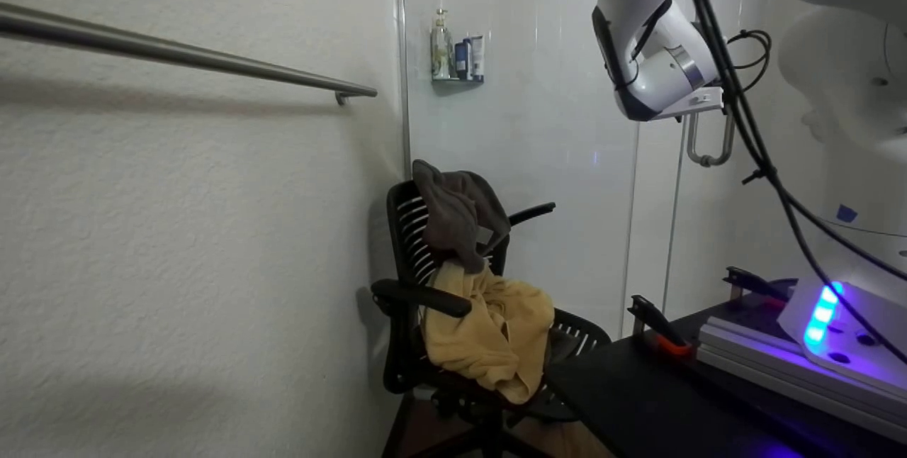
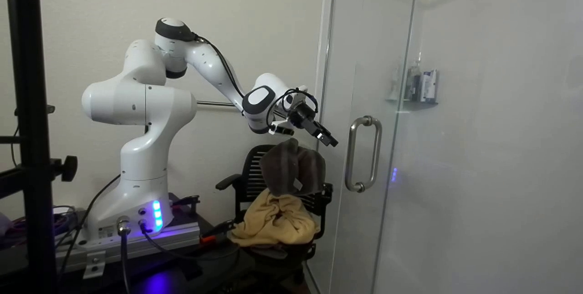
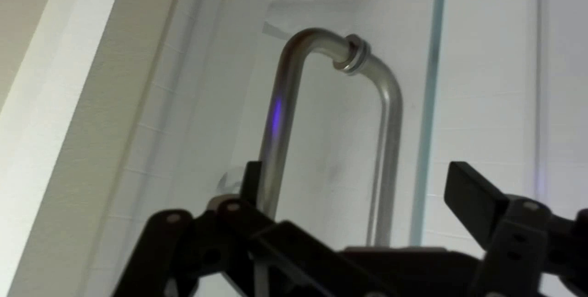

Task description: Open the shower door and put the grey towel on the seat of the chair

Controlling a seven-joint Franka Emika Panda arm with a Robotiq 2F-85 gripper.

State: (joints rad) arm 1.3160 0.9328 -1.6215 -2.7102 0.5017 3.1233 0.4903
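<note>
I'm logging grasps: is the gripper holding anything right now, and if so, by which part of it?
Nothing is held. The gripper stands open, its fingers wide apart, and the shower door handle is not clamped between them.

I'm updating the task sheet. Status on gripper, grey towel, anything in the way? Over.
Gripper open, nothing held, door handle ahead. Grey towel draped on chair backrest. Mustard-yellow cloth bunched on the seat, possibly in the way.
</note>
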